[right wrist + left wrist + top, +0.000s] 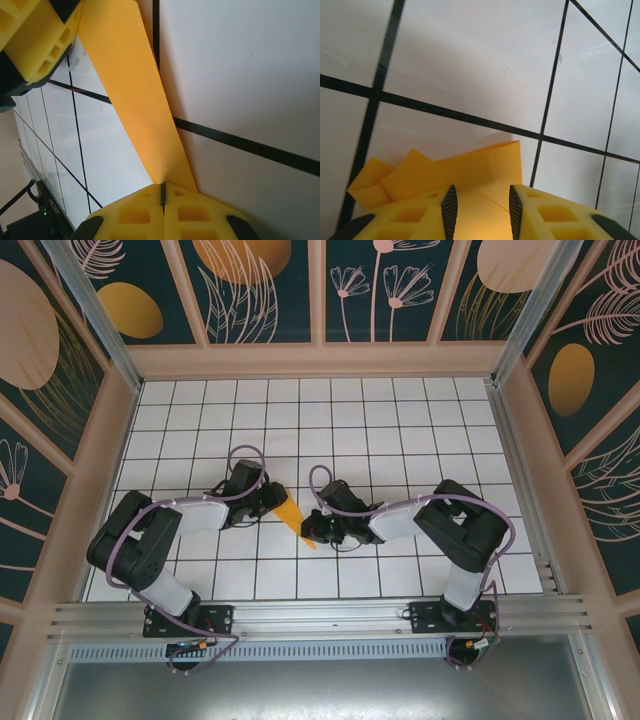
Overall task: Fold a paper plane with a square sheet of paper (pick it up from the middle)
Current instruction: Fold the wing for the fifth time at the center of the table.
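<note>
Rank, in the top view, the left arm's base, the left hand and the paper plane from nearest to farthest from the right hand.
1. paper plane, its tip pinched in the right hand.
2. left hand, up-left at the plane's wide end.
3. left arm's base, bottom left.

Paper plane [292,516] lies right of left end effector [274,502] (above table [400,430])

A white table [400,410], ruled into square tiles by thin black lines, is carrying everything. A slim orange-yellow paper plane [293,518] is held near the middle of the front rows, slanting across a grid line and casting a shadow on the tiles. Whether it is touching the surface cannot be told.
</note>
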